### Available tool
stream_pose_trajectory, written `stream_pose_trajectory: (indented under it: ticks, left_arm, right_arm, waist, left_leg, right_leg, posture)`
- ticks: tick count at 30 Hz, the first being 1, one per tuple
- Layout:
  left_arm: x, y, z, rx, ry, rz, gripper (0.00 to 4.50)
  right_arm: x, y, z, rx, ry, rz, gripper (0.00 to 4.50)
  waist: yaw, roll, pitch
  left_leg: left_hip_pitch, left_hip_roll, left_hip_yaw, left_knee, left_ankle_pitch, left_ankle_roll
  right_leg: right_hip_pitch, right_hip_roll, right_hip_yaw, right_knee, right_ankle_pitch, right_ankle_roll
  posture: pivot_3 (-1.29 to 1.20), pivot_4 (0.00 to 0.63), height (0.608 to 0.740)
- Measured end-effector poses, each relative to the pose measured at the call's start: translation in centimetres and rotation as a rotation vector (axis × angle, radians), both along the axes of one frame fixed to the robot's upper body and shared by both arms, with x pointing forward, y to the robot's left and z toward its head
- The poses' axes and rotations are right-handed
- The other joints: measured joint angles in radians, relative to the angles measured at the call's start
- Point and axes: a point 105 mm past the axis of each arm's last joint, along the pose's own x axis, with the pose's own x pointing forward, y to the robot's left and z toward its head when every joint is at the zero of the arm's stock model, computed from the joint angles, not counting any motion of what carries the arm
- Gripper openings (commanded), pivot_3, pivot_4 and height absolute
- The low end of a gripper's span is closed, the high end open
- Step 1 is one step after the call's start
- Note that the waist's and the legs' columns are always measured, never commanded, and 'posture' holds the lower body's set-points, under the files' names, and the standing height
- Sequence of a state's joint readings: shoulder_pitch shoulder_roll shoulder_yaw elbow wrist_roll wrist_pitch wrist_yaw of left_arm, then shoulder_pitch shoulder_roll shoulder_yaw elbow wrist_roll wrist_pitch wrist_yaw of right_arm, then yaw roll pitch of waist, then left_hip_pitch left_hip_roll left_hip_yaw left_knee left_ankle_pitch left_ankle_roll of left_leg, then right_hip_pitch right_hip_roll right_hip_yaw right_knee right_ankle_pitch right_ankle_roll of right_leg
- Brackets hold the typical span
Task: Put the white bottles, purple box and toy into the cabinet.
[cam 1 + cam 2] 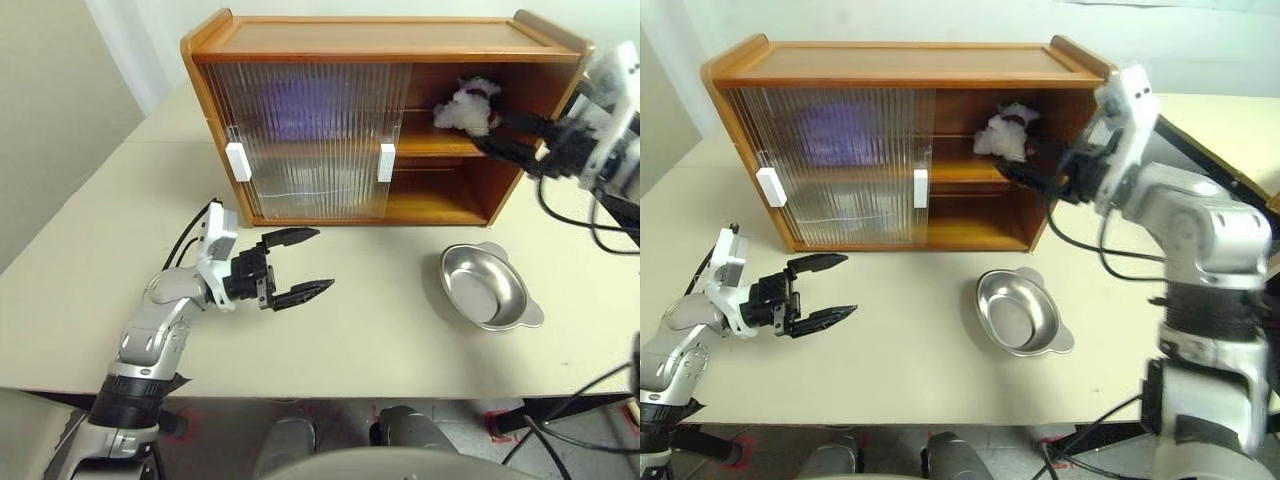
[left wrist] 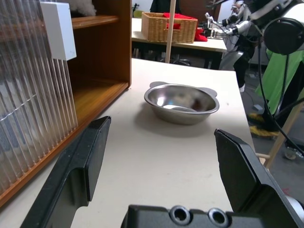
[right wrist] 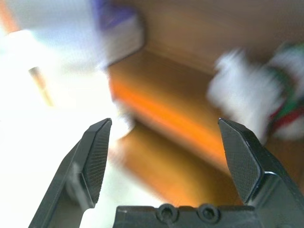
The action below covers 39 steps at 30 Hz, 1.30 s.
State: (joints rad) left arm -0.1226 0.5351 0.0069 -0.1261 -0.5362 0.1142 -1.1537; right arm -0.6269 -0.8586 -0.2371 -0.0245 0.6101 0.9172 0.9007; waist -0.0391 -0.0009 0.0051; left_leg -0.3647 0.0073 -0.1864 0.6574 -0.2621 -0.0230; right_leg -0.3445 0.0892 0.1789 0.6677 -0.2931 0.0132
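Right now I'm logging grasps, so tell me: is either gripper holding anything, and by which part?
Nothing is held. The right gripper is open just in front of the toy on the cabinet's upper shelf; the left gripper is open over the table.

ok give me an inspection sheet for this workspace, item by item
surface: pale beige table, carrying the cabinet and a dish.
job's things: toy lies on the cabinet's upper shelf in the open right side; a purple shape shows blurred behind the ribbed sliding doors; white bottles not made out.
clutter: shiny metal dish on the table in front of the cabinet, nothing in it.
grippers: left hand open, holding nothing, over the table; right hand open at the cabinet opening beside the toy, not gripping it.
cables: black cables hang from the right arm.
surroundings: wicker basket with red cloth on another table.
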Motion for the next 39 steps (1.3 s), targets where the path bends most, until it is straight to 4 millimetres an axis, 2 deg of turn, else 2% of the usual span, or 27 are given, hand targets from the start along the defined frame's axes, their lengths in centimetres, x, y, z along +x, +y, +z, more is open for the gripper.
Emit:
stream_pose_trajectory:
  ticks: [5,10,18,22,24,31,35,39]
  left_arm:
    - [-0.1,-0.1,-0.1,0.0,0.005,-0.004,4.5]
    - [-0.2,0.0,-0.2,0.001,0.01,-0.005,4.5]
    - [-0.4,0.1,-0.4,-0.001,0.021,-0.007,4.5]
    - [-0.5,0.1,-0.7,-0.003,0.035,-0.003,4.5]
    - [-0.6,0.2,-0.9,-0.004,0.046,0.002,4.5]
    - [-0.9,0.2,-1.1,-0.011,0.056,0.001,4.5]
    - [-0.9,0.2,-1.0,-0.012,0.055,0.0,4.5]
    - [-0.9,0.2,-1.1,-0.011,0.056,-0.002,4.5]
  right_arm:
    - [-3.2,-1.3,-1.8,0.113,0.194,0.039,4.46]
    - [-4.4,-4.2,-3.1,0.351,0.221,-0.043,4.46]
    - [-8.3,-7.8,-9.4,0.529,0.367,-0.151,4.46]
    - [-10.9,-10.6,-13.7,0.57,0.494,-0.281,4.46]
    - [-12.1,-10.7,-14.7,0.606,0.557,-0.29,4.46]
    - [-14.6,-12.0,-16.0,0.652,0.63,-0.354,4.46]
    - [-15.4,-11.4,-16.5,0.643,0.683,-0.341,4.46]
    - [-15.5,-9.5,-17.7,0.596,0.749,-0.293,4.46]
  waist:
    - [0.0,-0.002,0.001]
    - [-0.003,-0.003,0.0]
    - [-0.005,-0.002,0.0]
    - [-0.004,-0.003,0.0]
    - [-0.006,-0.003,0.0]
    - [-0.015,-0.003,0.0]
    - [-0.017,-0.003,0.0]
    - [-0.019,-0.004,0.001]
  left_leg:
    - [0.001,-0.001,0.001,0.005,0.0,0.0]
    - [0.001,-0.001,0.001,0.004,0.0,0.001]
    - [-0.002,-0.004,0.001,0.002,-0.003,0.002]
    - [-0.001,-0.005,0.001,0.003,-0.004,0.003]
    - [-0.001,-0.005,0.002,0.003,-0.004,0.002]
    - [0.0,-0.004,0.002,0.003,-0.005,0.002]
    - [0.0,-0.004,0.002,0.003,-0.005,0.002]
    - [-0.001,-0.004,0.003,0.003,-0.006,0.001]
  right_leg:
    - [0.003,-0.003,0.0,0.0,0.001,0.001]
    - [0.002,-0.003,0.0,0.0,0.001,0.0]
    - [0.001,-0.004,0.0,0.0,-0.002,0.003]
    - [0.002,-0.005,0.0,-0.001,-0.003,0.004]
    - [0.002,-0.005,0.001,0.0,-0.003,0.004]
    - [0.002,-0.005,0.0,0.0,-0.004,0.003]
    - [0.002,-0.005,0.0,0.0,-0.004,0.002]
    - [0.001,-0.005,0.001,0.0,-0.004,0.002]
  posture:
    - [-0.08,0.0,0.74]
    - [-0.09,0.0,0.74]
    - [-0.08,0.0,0.74]
    - [-0.09,0.0,0.74]
    - [-0.1,0.0,0.74]
    - [-0.1,0.002,0.74]
    - [-0.1,0.004,0.74]
    - [-0.1,0.005,0.74]
